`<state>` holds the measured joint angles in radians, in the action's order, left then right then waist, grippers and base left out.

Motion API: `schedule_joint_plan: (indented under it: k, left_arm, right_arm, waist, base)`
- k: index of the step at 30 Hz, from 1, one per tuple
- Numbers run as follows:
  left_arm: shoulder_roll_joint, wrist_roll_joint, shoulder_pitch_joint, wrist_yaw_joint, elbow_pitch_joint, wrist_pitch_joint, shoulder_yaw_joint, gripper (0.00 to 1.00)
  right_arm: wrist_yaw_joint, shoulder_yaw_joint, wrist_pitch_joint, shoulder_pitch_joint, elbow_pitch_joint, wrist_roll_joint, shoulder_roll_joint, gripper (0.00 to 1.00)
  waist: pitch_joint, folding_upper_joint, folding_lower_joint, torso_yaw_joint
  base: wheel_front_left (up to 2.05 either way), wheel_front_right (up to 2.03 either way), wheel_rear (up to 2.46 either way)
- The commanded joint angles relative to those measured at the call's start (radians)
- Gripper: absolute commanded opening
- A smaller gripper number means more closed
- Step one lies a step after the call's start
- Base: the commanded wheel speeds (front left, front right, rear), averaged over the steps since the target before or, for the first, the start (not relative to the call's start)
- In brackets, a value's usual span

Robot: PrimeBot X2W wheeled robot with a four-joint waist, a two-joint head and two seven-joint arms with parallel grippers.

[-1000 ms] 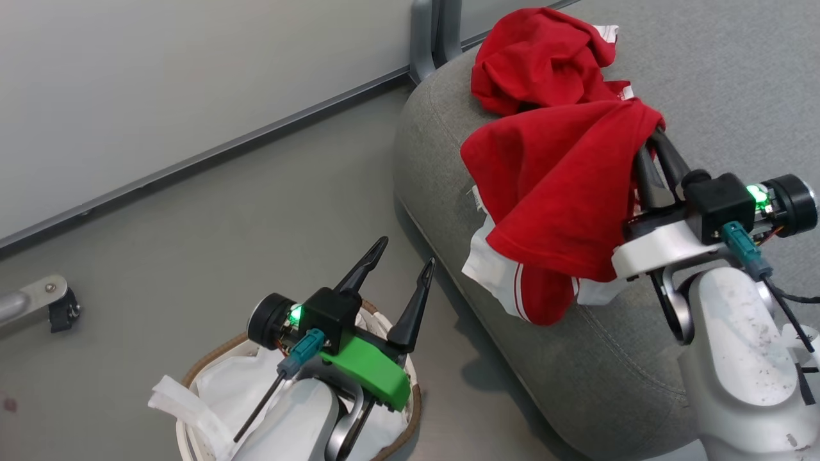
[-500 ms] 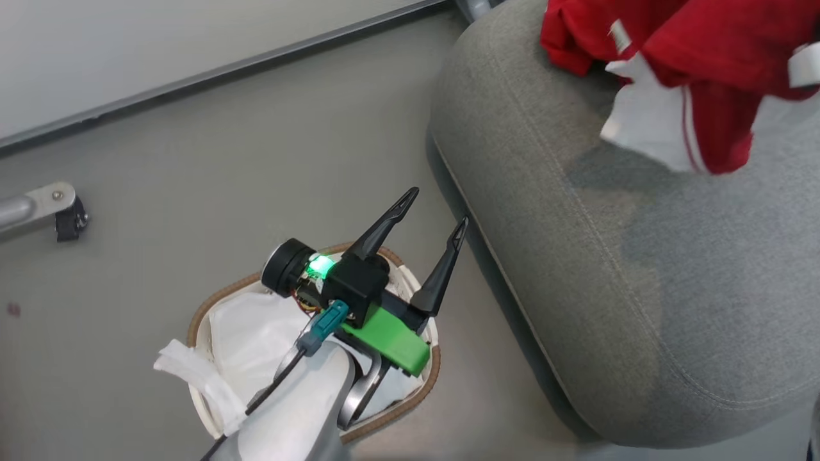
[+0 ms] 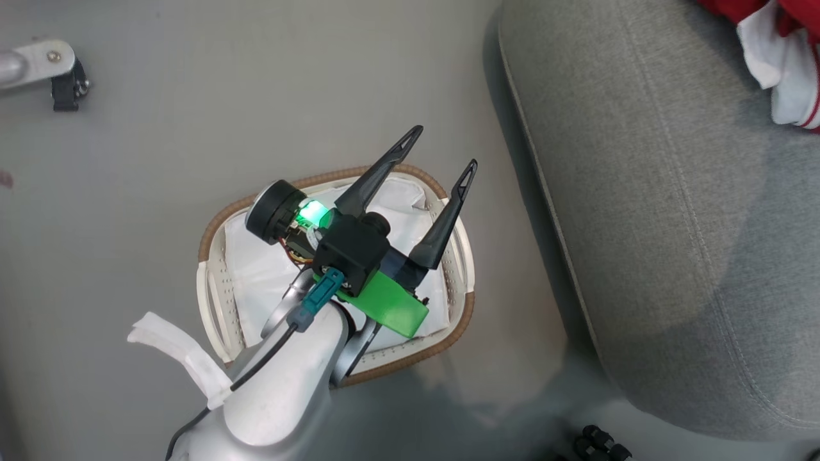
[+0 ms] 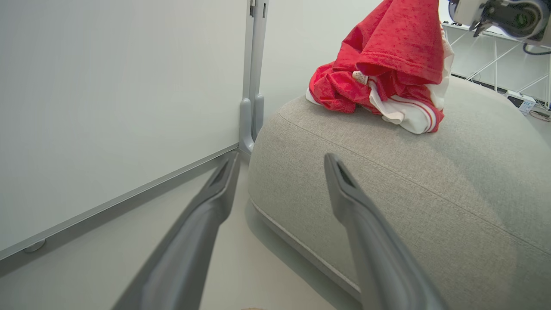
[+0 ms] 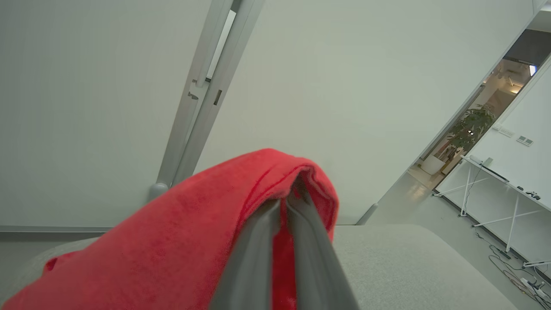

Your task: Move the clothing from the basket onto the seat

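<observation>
Red garment (image 5: 172,241) (white-striped trim): draped over and pinched between the 2 fingers of the right pincer (image 5: 287,202). The jaws are pressed together on a fold of the cloth, and most of the fabric falls to that pincer's left and below it. In the left wrist view it hangs lifted over the seat, with its white cuff (image 4: 413,120) low beside its bunched red lower part lying on the cushion. Whether the cuff touches the cushion, cannot tell.

Grey upholstered seat (image 4: 409,181): below and ahead of the right pincer, with a broad bare top on the near side of the heap.

Laundry basket (image 3: 206,238): on the floor (image 3: 128,192) directly under the left pincer (image 3: 443,148), just beside the seat's rounded edge. The white liner (image 3: 256,282) shows, with no red in the part not hidden by the forearm (image 3: 282,384).

Left pincer: fingers spread fully wide, nothing between them, tips reaching past the basket's far rim.

Step in hand, as I read it: delivery. The garment is over the seat and not yet released.

Next move calls for:
- lowering the right pincer so the cloth settles well in from the edge;
- parting the jaws and drawing back clear (draped cloth may cling to the fingers);
- checking the basket under the forearm.
</observation>
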<state>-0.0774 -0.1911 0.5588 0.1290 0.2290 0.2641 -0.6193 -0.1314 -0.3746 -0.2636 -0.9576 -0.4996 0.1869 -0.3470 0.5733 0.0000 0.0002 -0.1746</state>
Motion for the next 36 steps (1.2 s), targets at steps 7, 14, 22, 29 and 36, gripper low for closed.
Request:
schedule_joint_plan:
  k: [7, 14, 22, 29, 36]
  left_arm:
    - [-0.014, 0.014, 0.023, 0.003, -0.012, 0.000, 0.028, 1.00]
    - [-0.026, 0.019, 0.007, 0.003, -0.007, 0.000, 0.042, 1.00]
    - [-0.029, 0.013, -0.013, 0.003, 0.005, 0.000, 0.054, 1.00]
    - [-0.020, -0.011, -0.037, 0.003, 0.013, 0.000, 0.067, 1.00]
    - [-0.012, -0.048, -0.077, 0.003, 0.028, 0.000, 0.111, 1.00]
  right_arm:
    - [0.001, -0.030, -0.002, 0.074, -0.055, 0.019, 0.061, 0.00]
    - [0.001, -0.041, -0.001, 0.092, -0.080, 0.015, 0.094, 0.00]
    - [0.001, -0.040, -0.001, 0.108, -0.043, 0.025, 0.109, 0.80]
    - [0.001, -0.037, -0.001, 0.190, -0.002, 0.042, 0.144, 1.00]
    - [0.001, 0.016, -0.001, 0.284, 0.030, 0.027, 0.145, 1.00]
  waist:
    - [0.138, 0.0000, -0.0002, 0.047]
    - [0.144, 0.0000, -0.0002, 0.036]
    - [0.113, 0.0000, -0.0002, 0.023]
    - [0.030, 0.0000, -0.0002, 0.006]
    - [-0.088, 0.0000, -0.0002, -0.003]
  base:
    - [0.00, 0.00, 0.00]
    - [0.00, 0.00, 0.00]
    - [0.00, 0.00, 0.00]
    - [0.00, 0.00, 0.00]
    - [0.00, 0.00, 0.00]
